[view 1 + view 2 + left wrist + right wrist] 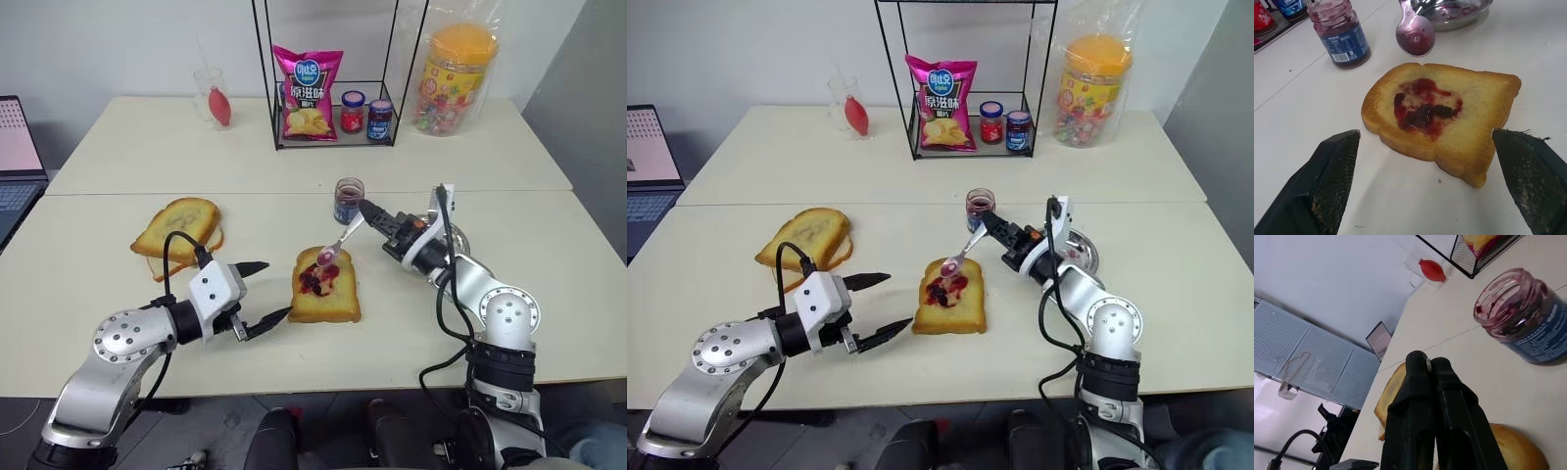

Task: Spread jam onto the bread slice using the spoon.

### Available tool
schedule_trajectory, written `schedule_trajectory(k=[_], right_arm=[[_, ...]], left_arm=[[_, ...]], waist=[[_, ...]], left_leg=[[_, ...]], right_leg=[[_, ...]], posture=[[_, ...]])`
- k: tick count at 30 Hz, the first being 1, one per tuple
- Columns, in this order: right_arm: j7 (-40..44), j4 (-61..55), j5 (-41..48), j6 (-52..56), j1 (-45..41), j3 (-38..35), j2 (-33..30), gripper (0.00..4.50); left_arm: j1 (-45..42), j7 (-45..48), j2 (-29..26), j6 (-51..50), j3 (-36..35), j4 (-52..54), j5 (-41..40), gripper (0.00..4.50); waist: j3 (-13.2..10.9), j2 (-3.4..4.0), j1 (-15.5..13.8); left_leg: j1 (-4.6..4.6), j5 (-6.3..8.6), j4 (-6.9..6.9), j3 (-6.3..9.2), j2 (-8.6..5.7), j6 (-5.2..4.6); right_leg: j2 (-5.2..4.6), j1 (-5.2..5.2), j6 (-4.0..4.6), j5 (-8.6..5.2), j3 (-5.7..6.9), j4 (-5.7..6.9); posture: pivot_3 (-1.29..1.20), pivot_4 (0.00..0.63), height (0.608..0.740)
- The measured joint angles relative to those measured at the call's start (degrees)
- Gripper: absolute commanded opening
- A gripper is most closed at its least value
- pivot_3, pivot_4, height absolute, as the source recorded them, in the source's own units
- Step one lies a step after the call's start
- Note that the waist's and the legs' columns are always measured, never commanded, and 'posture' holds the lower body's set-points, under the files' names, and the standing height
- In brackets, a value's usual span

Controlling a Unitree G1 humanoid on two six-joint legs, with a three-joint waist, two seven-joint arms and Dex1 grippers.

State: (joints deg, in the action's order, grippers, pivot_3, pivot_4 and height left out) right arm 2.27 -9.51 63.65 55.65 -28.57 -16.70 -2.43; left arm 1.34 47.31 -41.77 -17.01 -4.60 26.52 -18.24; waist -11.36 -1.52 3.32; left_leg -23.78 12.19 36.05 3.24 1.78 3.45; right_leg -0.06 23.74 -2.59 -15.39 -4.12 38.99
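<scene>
Jam (1422, 110) smeared mid bread slice (325, 284) on table (411, 323); right gripper (363, 208) clenched on spoon (338, 245), bowl apparently just above slice. Left gripper (263, 293) released, beside slice. Jar (348, 200) behind.

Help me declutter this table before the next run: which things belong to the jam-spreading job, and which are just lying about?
Job: bread slice, spoon, jam jar, metal dish, right gripper.

Lying about: toast pile, chip bag, capped jars, candy tub, laptop.
</scene>
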Motion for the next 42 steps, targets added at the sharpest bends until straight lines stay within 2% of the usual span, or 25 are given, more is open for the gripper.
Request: schedule_trajectory(k=[5, 10, 15, 20, 25, 29, 38, 42], right_arm=[[0.0, -3.6, 0.8, -0.2, 0.1, -1.0, -4.0, 0.04], [-3.1, -5.8, 2.5, -2.6, 0.7, -5.9, -7.8, 0.04], [-3.8, -7.2, 2.1, -8.1, 6.0, -11.4, -10.9, 0.04], [-2.7, -6.1, -0.4, -12.3, 9.5, -12.9, -12.2, 0.04], [2.1, -1.9, -6.0, -16.7, 11.3, -11.4, -13.8, 0.04], [6.8, 9.1, -13.5, -22.8, 9.6, -8.6, -14.3, 0.04], [12.5, 17.9, -17.9, -28.0, 6.8, -8.9, -15.5, 0.04], [12.8, 19.8, -19.0, -28.7, 7.0, -9.1, -15.5, 0.8]], left_arm=[[-0.5, 1.8, -0.6, -0.5, -0.1, 2.5, -2.1, 4.5], [-6.3, 1.7, -0.5, -6.8, 2.1, 6.4, -6.1, 4.5], [-16.4, -1.0, 4.8, -10.6, 8.9, 6.2, -6.3, 4.5], [-20.8, -1.4, 7.0, -11.5, 12.8, 3.2, -5.5, 4.5], [-24.4, -0.4, 7.8, -11.6, 16.8, -0.3, -3.3, 4.5], [-27.3, -0.4, 10.8, -11.4, 20.5, -3.9, -0.8, 4.5], [-30.2, -1.4, 14.3, -12.0, 21.2, -5.4, 0.7, 4.5], [-30.2, -1.8, 14.6, -13.2, 21.2, -5.1, 0.7, 4.5]], waist=[[0.0, -0.01, 0.0], [0.0, 0.0, -0.2], [0.0, -0.03, -0.4], [0.0, 0.0, 0.2], [0.0, 0.0, 0.1], [0.0, 0.01, 0.0], [0.0, 0.01, -0.1], [0.0, 0.02, -0.1]], left_leg=[[-0.02, 0.0, 0.0, -0.01, 0.0, 0.0], [-0.02, 0.0, 0.03, -0.02, -0.05, 0.0], [0.0, 0.0, 0.02, 0.0, -0.06, 0.0], [0.06, 0.0, 0.02, 0.01, -0.02, -0.01], [0.12, -0.01, 0.03, -0.02, -0.04, -0.01], [0.15, -0.01, 0.04, -0.04, -0.06, -0.01], [0.2, 0.0, 0.03, -0.01, -0.06, -0.01], [0.42, 0.0, 0.02, 0.0, -0.06, -0.01]], right_leg=[[0.0, 0.0, 0.0, 0.0, -0.01, -0.03], [-0.01, -0.04, -0.04, 0.01, -0.03, -0.03], [-0.01, -0.09, -0.04, 0.01, -0.02, -0.05], [0.04, -0.1, -0.04, 0.01, -0.02, 0.0], [0.05, -0.18, -0.04, 0.01, -0.05, -0.02], [0.04, -0.22, -0.04, 0.01, -0.06, -0.04], [0.02, -0.29, -0.03, 0.01, -0.04, -0.03], [0.03, -0.47, -0.04, 0.0, -0.04, -0.02]], posture=[[0.0, 0.15, 0.74], [0.0, 0.15, 0.74], [0.0, 0.15, 0.74], [0.0, 0.15, 0.74], [0.0, 0.15, 0.74], [0.0, 0.15, 0.74], [0.0, 0.15, 0.74], [0.0, 0.15, 0.74]])
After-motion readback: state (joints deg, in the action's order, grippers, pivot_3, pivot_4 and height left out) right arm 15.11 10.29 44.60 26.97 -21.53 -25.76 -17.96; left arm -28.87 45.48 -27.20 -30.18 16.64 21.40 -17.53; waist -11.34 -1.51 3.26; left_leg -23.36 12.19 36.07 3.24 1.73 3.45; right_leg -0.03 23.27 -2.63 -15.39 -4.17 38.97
